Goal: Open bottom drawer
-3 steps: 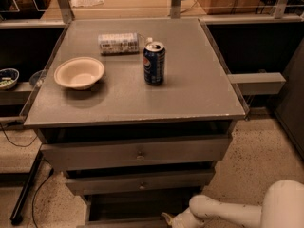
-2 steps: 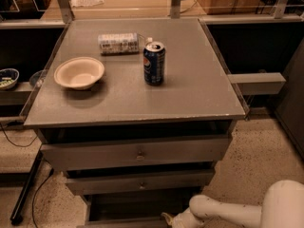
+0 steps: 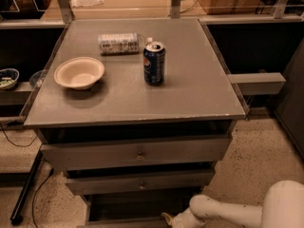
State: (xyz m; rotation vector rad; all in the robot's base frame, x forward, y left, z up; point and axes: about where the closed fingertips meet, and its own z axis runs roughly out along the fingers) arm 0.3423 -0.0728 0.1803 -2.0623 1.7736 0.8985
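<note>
The bottom drawer [image 3: 124, 223] sits at the foot of the grey cabinet, right at the lower edge of the view. Only a thin strip of its front shows there. It stands out ahead of the two drawers above it, with a dark open cavity visible behind the strip.

The claw [image 3: 167, 218] is low down at the right end of that front strip, at or just beside it. It is carried by a white arm [image 3: 223, 212] that comes in from the lower right corner. Whether the claw is spread or pressed together cannot be told.

Above the strip, the middle drawer [image 3: 140, 182] and the top drawer [image 3: 137, 154] each show a small central knob. Both lie under the overhanging front edge of the table [image 3: 199, 96].

On the table, a pale bowl [image 3: 79, 72] sits near the left edge. A blue can [image 3: 154, 63] stands upright near the centre, well back from the front lip. A wrapped package [image 3: 118, 43] lies on its side behind them, apart from both.

Speckled floor [image 3: 256, 165] lies open to the right of the cabinet, around the arm. On the left a black pole [image 3: 26, 194] slants across the floor close to the cabinet's lower corner. A grey ledge [image 3: 256, 82] juts out beyond the table's right edge.
</note>
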